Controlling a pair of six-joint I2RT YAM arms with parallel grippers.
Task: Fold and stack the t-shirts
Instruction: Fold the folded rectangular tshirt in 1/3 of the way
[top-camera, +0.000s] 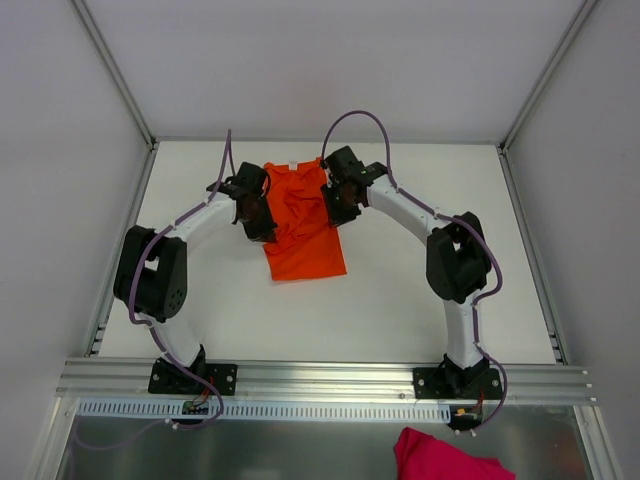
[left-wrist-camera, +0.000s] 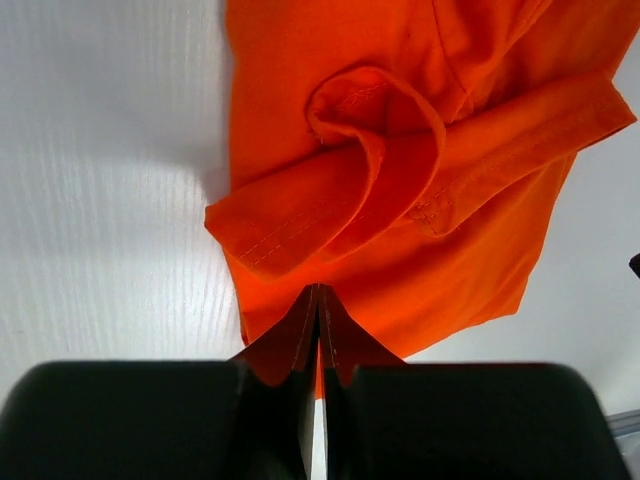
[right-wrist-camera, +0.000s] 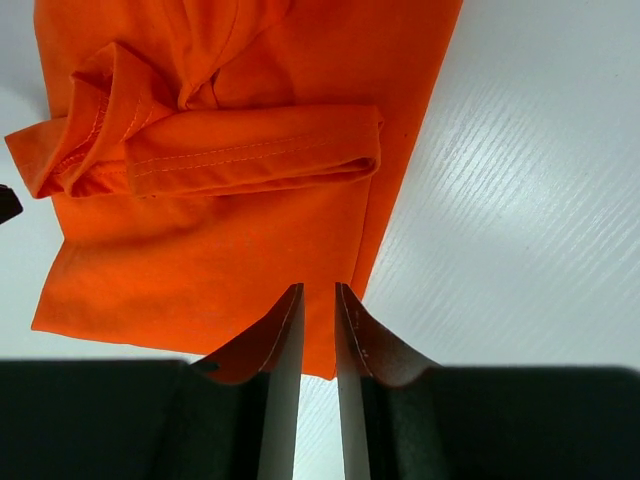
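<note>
**Item:** 1 bright orange, soft-fabric, short-sleeved t-shirt (top-camera: 305, 235), lying flat at the far middle of the white counter (top-camera: 400, 300). The collar end is far and the hem end is near.

**Condition:** narrowed to a long strip. The 2 sleeves (left-wrist-camera: 340, 190) (right-wrist-camera: 250, 150) are turned in across the chest, loosely, with rumpled cloth between them.

**Step, judged:** mid-fold. The side folds are done, the end-to-end fold is not yet made, and no stacking has begun.

**Left fingers** (left-wrist-camera: 318, 305): pressed fully together at the shirt's left edge, hem half. I cannot tell if any cloth is pinched between them.

**Right fingers** (right-wrist-camera: 295, 315): a narrow gap between them, at the shirt's right edge. No cloth is seen in the gap.

**Next move calls for:** a firm pinch on both side edges at matching height, then 1 even carry of the collar half toward the hem, keeping the sleeves tucked.

**Also present:** a magenta cloth heap (top-camera: 445, 460) on the near ledge, well apart. I cannot tell what garment it is.
</note>
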